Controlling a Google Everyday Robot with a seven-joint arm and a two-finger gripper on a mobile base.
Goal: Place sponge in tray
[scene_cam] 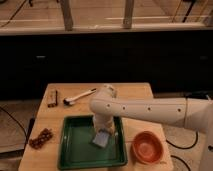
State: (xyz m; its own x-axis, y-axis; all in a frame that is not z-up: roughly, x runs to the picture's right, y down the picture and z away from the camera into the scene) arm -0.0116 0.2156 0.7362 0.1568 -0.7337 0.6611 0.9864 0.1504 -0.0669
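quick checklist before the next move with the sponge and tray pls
1. sponge inside the rim of the green tray: ok
2. tool over the tray, right above the sponge: ok
3. sponge lying flat on the tray floor: cannot tell
4. sponge let go by the tool: cannot tell
5. orange bowl outside the tray, to its right in the camera view: ok
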